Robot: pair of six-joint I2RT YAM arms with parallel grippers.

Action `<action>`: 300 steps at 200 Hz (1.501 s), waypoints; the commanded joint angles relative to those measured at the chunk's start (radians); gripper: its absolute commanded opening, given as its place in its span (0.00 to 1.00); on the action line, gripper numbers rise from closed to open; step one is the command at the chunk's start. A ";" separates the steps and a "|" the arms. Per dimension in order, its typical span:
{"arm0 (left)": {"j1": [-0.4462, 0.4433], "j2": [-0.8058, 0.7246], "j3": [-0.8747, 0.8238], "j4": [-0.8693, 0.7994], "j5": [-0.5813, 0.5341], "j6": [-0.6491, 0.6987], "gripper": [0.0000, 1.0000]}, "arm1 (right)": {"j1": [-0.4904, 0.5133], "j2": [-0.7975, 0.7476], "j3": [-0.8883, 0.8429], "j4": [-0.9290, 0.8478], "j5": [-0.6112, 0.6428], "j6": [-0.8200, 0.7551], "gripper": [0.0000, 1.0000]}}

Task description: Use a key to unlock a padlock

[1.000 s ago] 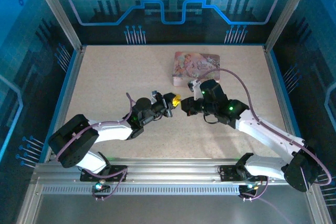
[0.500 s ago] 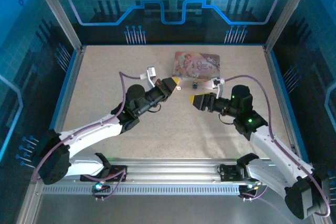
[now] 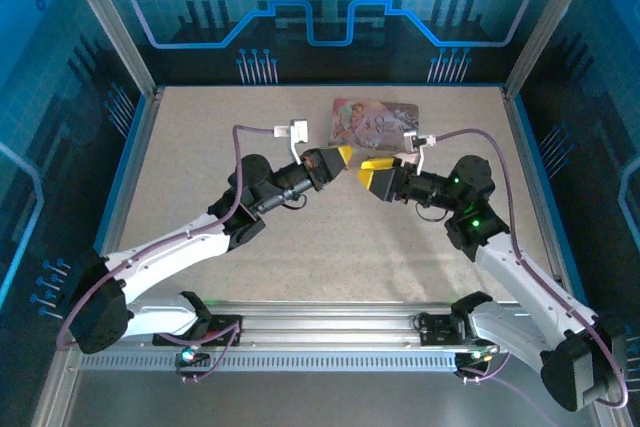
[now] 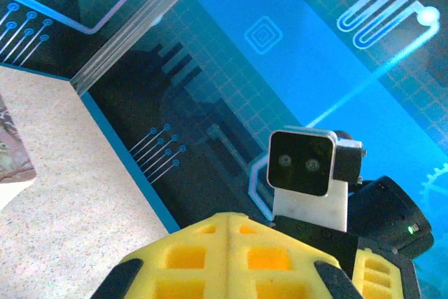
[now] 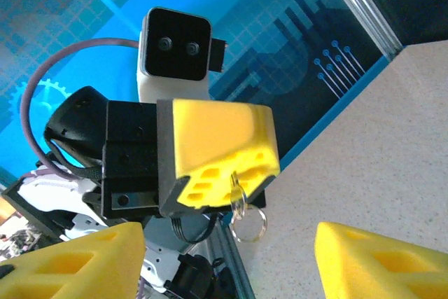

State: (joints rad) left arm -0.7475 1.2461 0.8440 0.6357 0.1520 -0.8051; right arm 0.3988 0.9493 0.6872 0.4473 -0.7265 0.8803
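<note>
Left tool [image 5: 227, 173], pinched shut on the key [image 5: 239, 197] with its ring [image 5: 250, 225] dangling, faces the right tool [image 5: 227, 260], spread wide and empty, above the tabletop [image 3: 200, 147]. Risk: the thinly nipped key may slip.

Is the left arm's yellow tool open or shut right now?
Shut: the left tool's yellow pads meet with no gap, pinching a tiny greyish metal key whose ring dangles below.
</note>
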 commanded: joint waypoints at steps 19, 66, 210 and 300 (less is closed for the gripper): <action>-0.006 0.019 0.031 0.070 0.044 0.020 0.00 | 0.044 0.049 0.058 0.050 -0.001 0.011 0.61; -0.006 0.018 0.020 0.080 0.034 0.009 0.00 | 0.072 0.088 0.072 0.028 0.001 -0.003 0.48; -0.007 0.006 0.011 0.065 0.015 0.013 0.00 | 0.062 0.074 0.066 -0.018 0.048 -0.007 0.12; -0.002 -0.003 0.012 0.039 0.001 0.031 0.19 | 0.053 0.047 0.057 -0.096 0.069 -0.042 0.00</action>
State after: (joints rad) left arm -0.7475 1.2602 0.8448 0.6640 0.1696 -0.8028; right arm 0.4618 1.0222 0.7307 0.4046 -0.6868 0.8742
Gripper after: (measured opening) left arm 0.125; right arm 0.051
